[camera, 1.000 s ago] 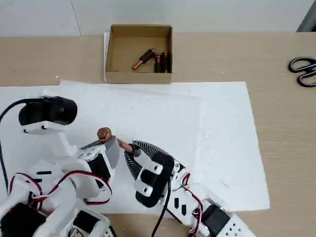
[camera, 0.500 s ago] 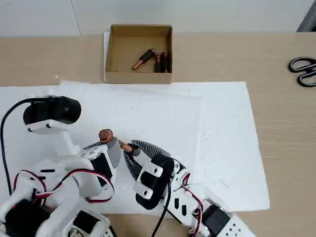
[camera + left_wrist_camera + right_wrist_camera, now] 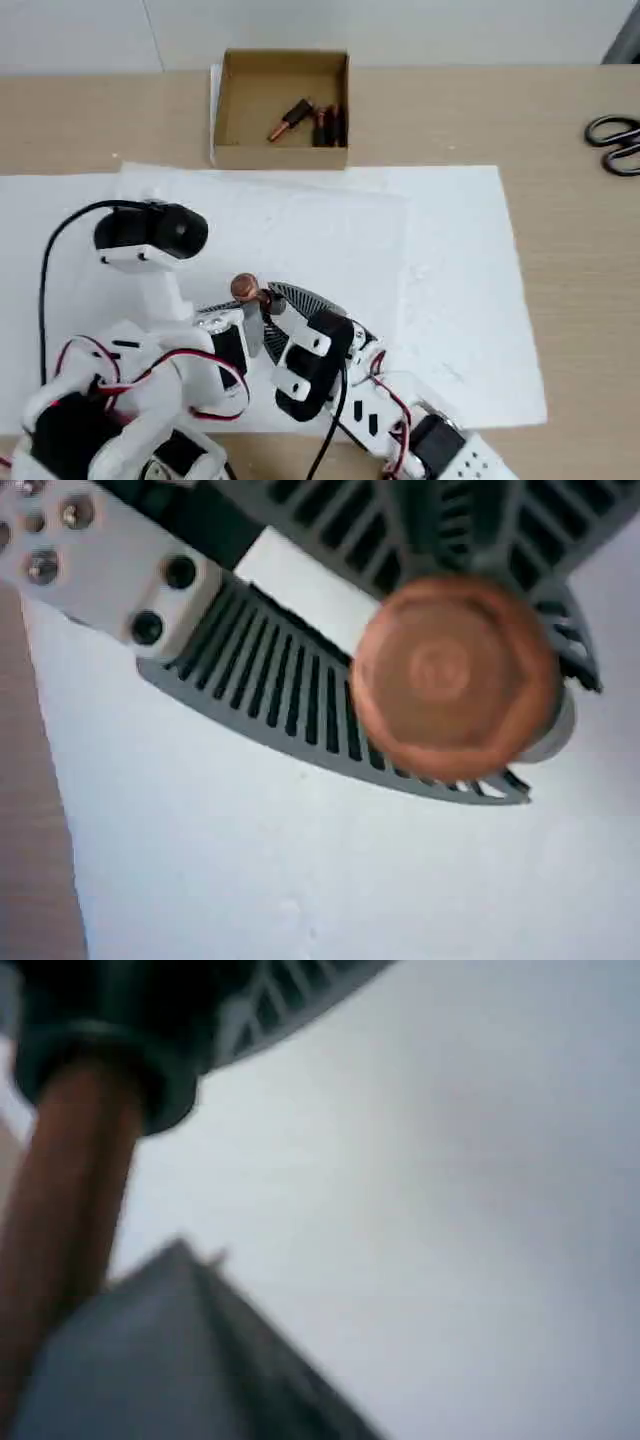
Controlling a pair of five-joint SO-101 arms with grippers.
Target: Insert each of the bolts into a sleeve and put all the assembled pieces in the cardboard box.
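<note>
My left gripper (image 3: pixel 247 308) is shut on a copper bolt (image 3: pixel 244 289), whose hexagonal head (image 3: pixel 455 675) faces the left wrist camera. Right beside it, my right gripper (image 3: pixel 274 306) is shut on a black sleeve (image 3: pixel 268 300). In the right wrist view the bolt's copper shank (image 3: pixel 70 1190) enters the sleeve's dark end (image 3: pixel 100 1055). Both grippers meet low over the white paper near the table's front. The cardboard box (image 3: pixel 280 158) stands at the back and holds several assembled pieces (image 3: pixel 318 122).
A large white paper sheet (image 3: pixel 440 260) covers the front of the wooden table. Black scissors (image 3: pixel 615 143) lie at the far right edge. The right gripper's slatted finger (image 3: pixel 300 705) crosses the left wrist view just behind the bolt.
My left arm has swung right, carrying the bolt toward the sleeve; the exposed shank between head and sleeve has shortened. The right arm has stayed almost in place.
</note>
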